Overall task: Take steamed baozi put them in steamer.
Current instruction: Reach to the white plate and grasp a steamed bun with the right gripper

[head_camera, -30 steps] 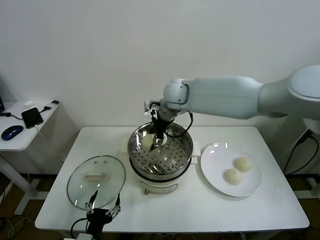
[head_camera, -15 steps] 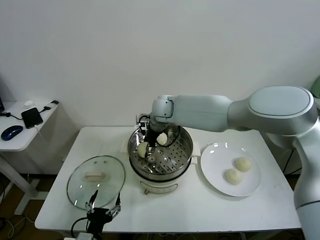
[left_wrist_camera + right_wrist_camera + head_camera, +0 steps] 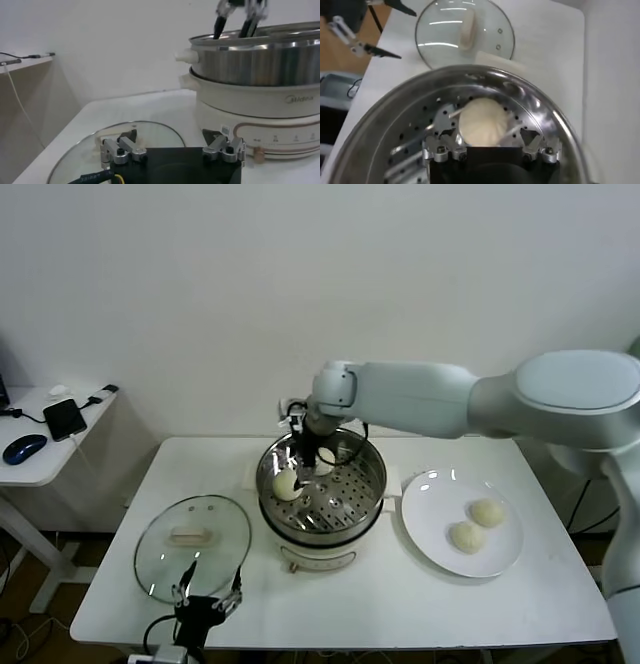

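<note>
Since the earlier frames, the right arm has shifted slightly above the steamer (image 3: 322, 487), and one steamed baozi (image 3: 286, 482) that was beside the right tool now rests alone on the perforated tray at the steamer's left side. Right tool (image 3: 309, 459) hangs inside the steamer near its far rim; in the left wrist view its two dark fingers (image 3: 219, 23) stand spread apart above the pot rim. A second baozi (image 3: 324, 460) sits just beside that tool on the tray; the right wrist view shows this bun (image 3: 484, 121) lying on the perforated metal between the spread fingers, not pinched. Two more baozi (image 3: 486, 512) (image 3: 466, 536) lie on the white plate (image 3: 426, 519), right of the steamer on the white desk (image 3: 400, 594). Glass lid (image 3: 192, 545) lies flat on the desk left of the steamer. Left tool (image 3: 208, 604) is parked at the near desk edge beside the lid, its fingers spread and empty.
</note>
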`<action>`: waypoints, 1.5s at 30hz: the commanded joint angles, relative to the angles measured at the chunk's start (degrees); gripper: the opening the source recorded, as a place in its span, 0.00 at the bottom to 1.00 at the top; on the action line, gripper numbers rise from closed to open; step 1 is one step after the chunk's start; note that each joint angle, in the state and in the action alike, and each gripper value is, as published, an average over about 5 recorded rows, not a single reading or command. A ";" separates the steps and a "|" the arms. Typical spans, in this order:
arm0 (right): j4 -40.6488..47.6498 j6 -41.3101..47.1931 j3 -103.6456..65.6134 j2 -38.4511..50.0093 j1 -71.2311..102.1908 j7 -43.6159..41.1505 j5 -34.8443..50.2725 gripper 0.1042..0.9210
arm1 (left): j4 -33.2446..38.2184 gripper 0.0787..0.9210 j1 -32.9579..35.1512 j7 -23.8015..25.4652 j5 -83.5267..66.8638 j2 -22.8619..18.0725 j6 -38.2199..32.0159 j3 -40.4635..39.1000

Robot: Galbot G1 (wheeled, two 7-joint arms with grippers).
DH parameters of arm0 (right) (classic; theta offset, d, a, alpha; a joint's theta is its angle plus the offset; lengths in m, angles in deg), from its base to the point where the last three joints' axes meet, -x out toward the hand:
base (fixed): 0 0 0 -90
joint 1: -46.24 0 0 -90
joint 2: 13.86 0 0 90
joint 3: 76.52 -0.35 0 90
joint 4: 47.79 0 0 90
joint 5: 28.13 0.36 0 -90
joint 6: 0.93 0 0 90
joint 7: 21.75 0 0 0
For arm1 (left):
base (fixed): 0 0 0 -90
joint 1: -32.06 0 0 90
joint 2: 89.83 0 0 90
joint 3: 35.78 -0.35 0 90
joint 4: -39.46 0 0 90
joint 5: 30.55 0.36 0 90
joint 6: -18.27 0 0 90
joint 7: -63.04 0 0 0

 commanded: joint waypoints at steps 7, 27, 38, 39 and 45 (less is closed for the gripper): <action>-20.57 -7.24 19.14 37.59 -19.64 -10.53 -15.27 0.88 | 0.11 0.88 -0.78 0.01 -0.80 0.11 0.14 0.12; -5.95 -4.51 -8.12 40.09 22.60 -4.24 -33.96 0.88 | -0.14 0.88 -0.45 0.00 -1.11 -0.56 0.14 1.39; -3.03 -3.09 -14.10 36.57 30.32 0.36 -35.43 0.88 | -0.87 0.88 -0.74 0.02 -1.21 -0.27 -0.04 1.45; -2.79 -3.09 -14.60 36.32 30.72 0.63 -35.54 0.88 | -0.89 0.88 -0.76 0.02 -1.21 -0.22 -0.03 1.45; -1.59 -3.22 -16.16 34.31 31.56 1.32 -35.67 0.88 | -1.05 0.88 -0.78 -0.04 -1.25 0.23 -0.10 1.52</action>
